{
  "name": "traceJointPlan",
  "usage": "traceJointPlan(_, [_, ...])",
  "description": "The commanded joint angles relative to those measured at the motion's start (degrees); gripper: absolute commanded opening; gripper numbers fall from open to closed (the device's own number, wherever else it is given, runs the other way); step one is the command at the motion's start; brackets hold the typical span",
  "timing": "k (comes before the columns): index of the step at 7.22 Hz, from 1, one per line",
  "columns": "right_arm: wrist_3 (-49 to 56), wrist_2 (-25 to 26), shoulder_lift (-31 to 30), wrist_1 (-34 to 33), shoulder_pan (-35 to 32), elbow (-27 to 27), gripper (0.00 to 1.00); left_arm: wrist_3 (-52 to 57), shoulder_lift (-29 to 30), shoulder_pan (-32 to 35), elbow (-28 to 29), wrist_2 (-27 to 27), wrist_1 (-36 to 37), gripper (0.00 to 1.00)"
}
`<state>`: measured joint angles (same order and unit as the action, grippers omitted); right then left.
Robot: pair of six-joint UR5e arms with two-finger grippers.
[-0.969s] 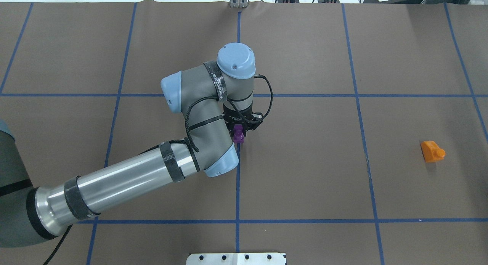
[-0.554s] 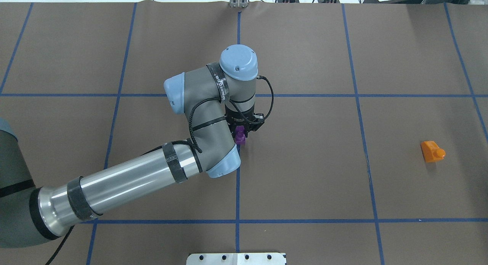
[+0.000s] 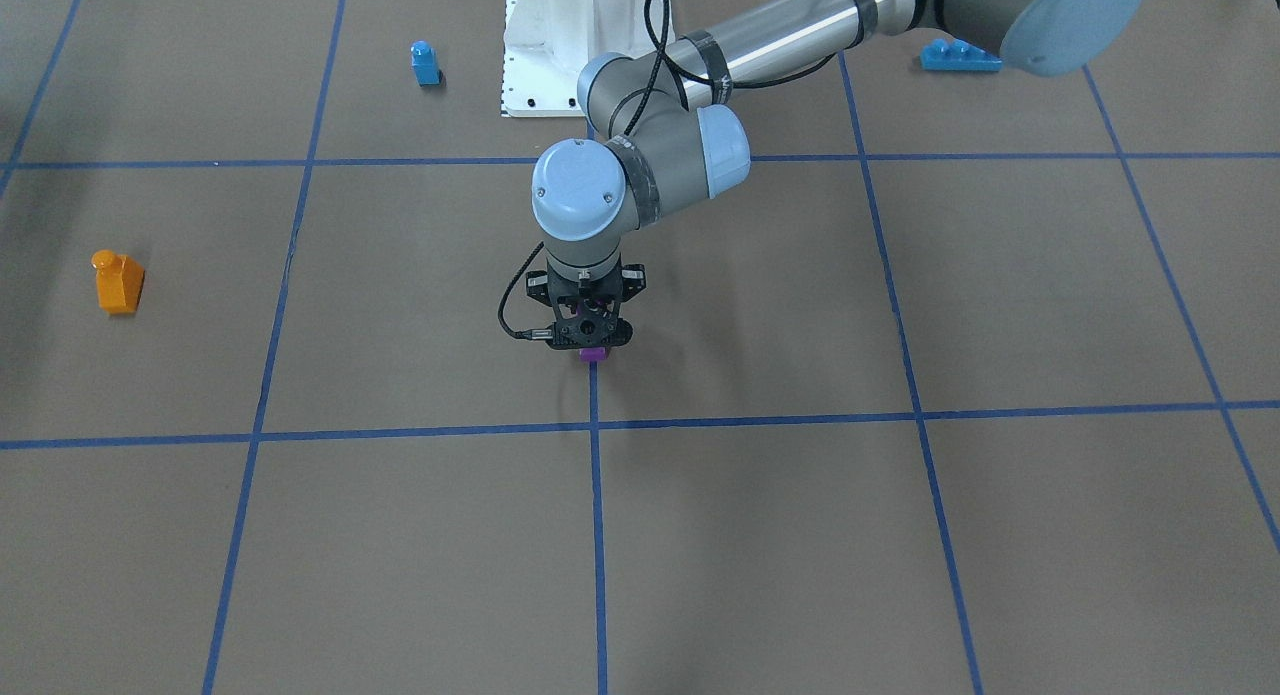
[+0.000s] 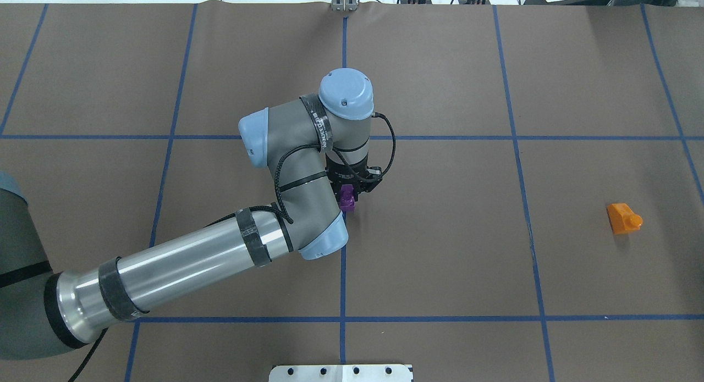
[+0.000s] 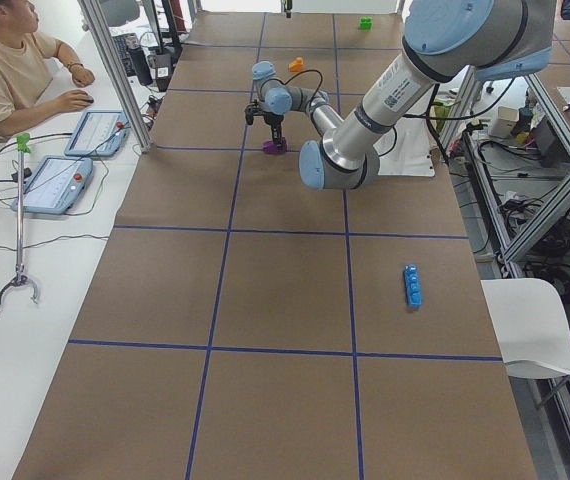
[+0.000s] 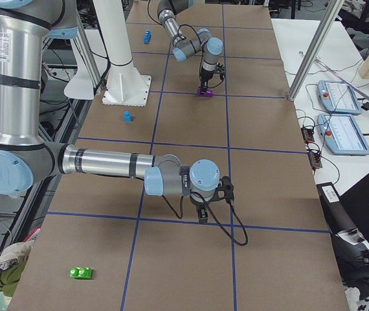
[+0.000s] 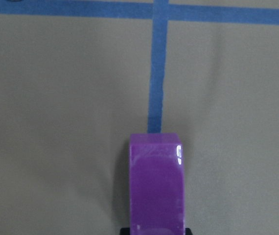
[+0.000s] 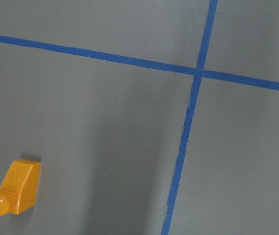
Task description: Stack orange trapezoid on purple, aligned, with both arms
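While purple [image 4: 346, 198] seems to rest on counter [image 4: 440, 250] at centre tape line, directly under left end effector [image 3: 590, 342], we cannot tell if it grips. Orange [image 4: 623, 217] lies well apart, on right side, untouched. Right end effector [image 6: 202, 214] hovers apart from it; open or closed, we cannot tell. We judge stacking not yet begun: left are picking orange, carrying, aligning, pressing.
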<state>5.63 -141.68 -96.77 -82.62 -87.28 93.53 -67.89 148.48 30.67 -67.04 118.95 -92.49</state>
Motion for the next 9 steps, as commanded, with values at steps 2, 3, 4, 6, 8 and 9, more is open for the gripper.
traceJointPlan(2, [0.0,-0.1,0.0,-0.1,0.1,0.0,1.0,0.0,0.1,-0.1,-0.5,-0.1,0.0,1.0])
traceJointPlan(3, [-0.7,-0.1,0.1,0.0,0.6,0.2,1.0,0.0,0.1,0.7,-2.0,-0.1,0.1,1.0])
traceJointPlan(4, [-3.7,0.1,0.2,0.1,2.7,0.9,1.0,0.0,0.1,1.9,-5.0,0.0,0.7,1.0])
traceJointPlan(6, [-20.1,5.5,0.9,0.2,12.8,7.5,0.99,-3.8,-0.4,2.8,-9.0,-0.1,0.8,1.0])
traceJointPlan(8, [-29.3,10.4,0.9,1.0,18.1,9.4,0.99,-4.2,-0.4,2.9,-9.4,-0.2,0.8,1.0])
traceJointPlan(9, [-33.9,10.5,0.8,4.5,20.9,9.1,0.99,-4.2,-0.4,2.9,-9.4,-0.2,0.8,1.0])
